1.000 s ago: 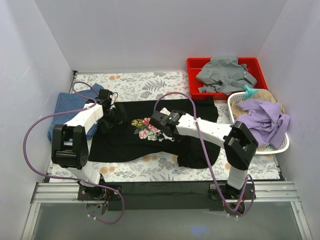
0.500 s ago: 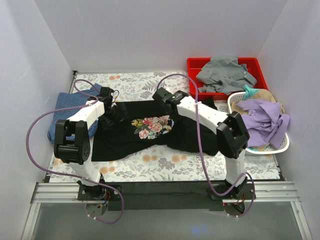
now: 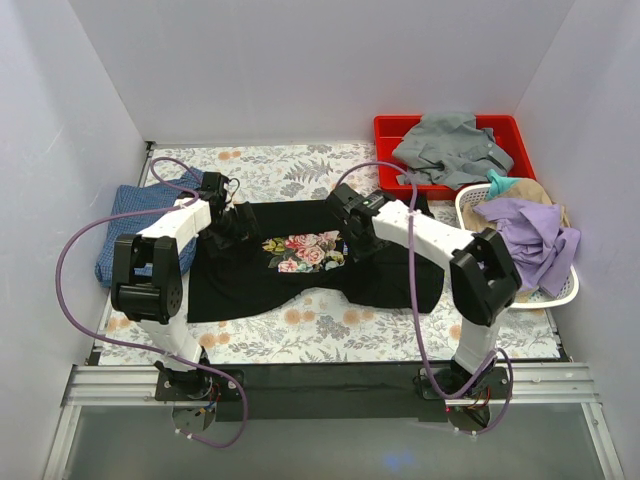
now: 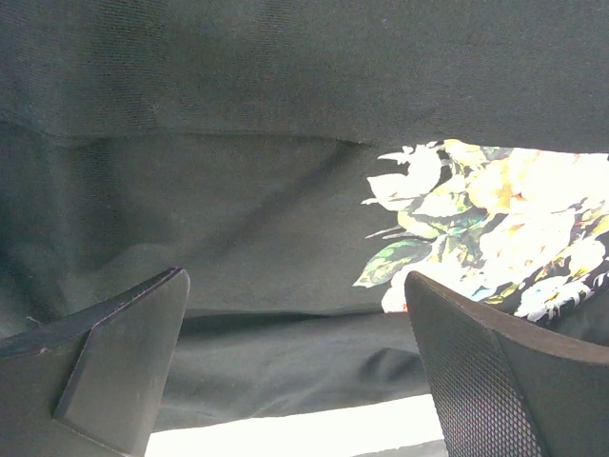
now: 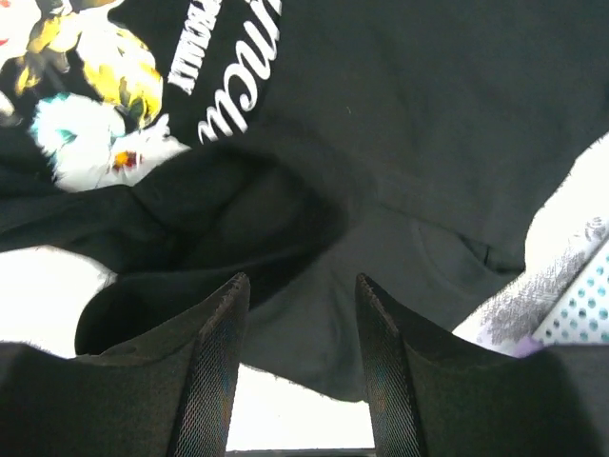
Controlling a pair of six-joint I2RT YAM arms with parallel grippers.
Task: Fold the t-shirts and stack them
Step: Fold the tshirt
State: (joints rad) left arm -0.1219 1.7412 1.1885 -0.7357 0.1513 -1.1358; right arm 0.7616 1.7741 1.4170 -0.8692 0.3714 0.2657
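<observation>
Both arms are stretched forward with the wrists tipped down. The left gripper (image 3: 240, 225) (image 4: 295, 286) has its jaws spread wide. Just right of it, the right gripper (image 3: 358, 245) (image 5: 300, 286) has its jaws roughly half apart.

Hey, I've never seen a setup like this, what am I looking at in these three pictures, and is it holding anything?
These are two robot arms bolted to the near edge of a flowered table. The wide picture looks down from above and behind them: the left arm and right arm both reach over a black shirt with a flower print, spread out flat. A blue shirt lies at the left edge. At the right, a red bin holds grey clothes and a white basket holds purple clothes. The other two pictures come from cameras on each wrist, looking past that arm's jaws at the black shirt. Both pairs of jaws are open; nothing is held.
</observation>
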